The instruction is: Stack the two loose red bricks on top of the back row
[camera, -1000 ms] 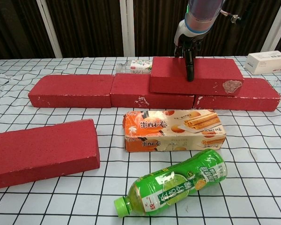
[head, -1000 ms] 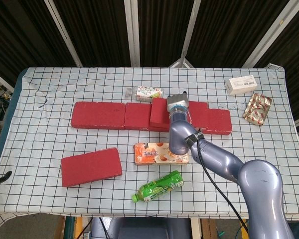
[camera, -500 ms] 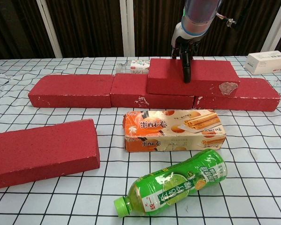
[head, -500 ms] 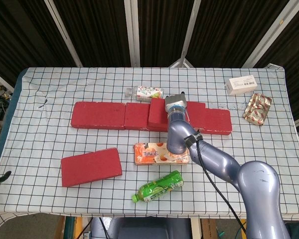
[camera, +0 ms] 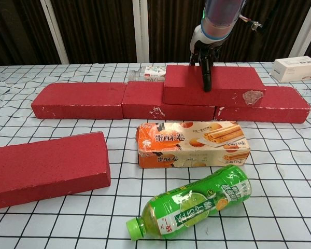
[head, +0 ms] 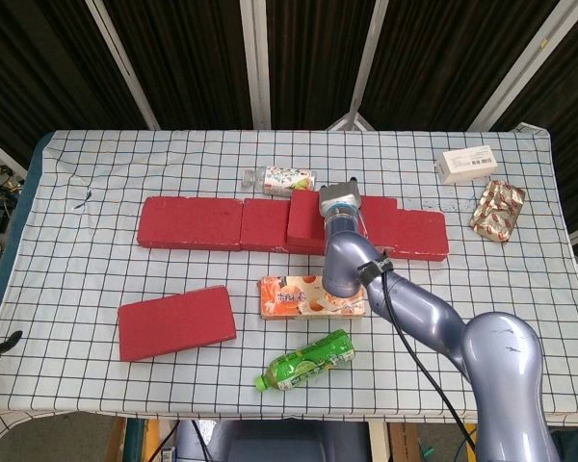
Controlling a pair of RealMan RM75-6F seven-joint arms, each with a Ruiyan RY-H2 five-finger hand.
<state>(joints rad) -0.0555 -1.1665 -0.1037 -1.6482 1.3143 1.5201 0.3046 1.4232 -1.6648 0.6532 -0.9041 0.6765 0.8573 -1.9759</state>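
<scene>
Looking from the chest camera, we see the right hand point(camera: 205, 54) at the stacked brick point(camera: 213, 85), a finger reaching across its top face; we cannot tell whether it grips or only touches. This brick lies on the back row point(camera: 123, 100), straddling the middle and right bricks. In the head view the hand shows at the end of the right arm point(head: 405, 308). The second loose brick point(head: 176, 322) lies flat at the front left of the table point(head: 77, 250), well apart from the row. A biscuit box point(camera: 193, 143) sits before the row, a green bottle point(camera: 192, 202) lying nearer. We see part of the left hand at the left edge of the head view.
</scene>
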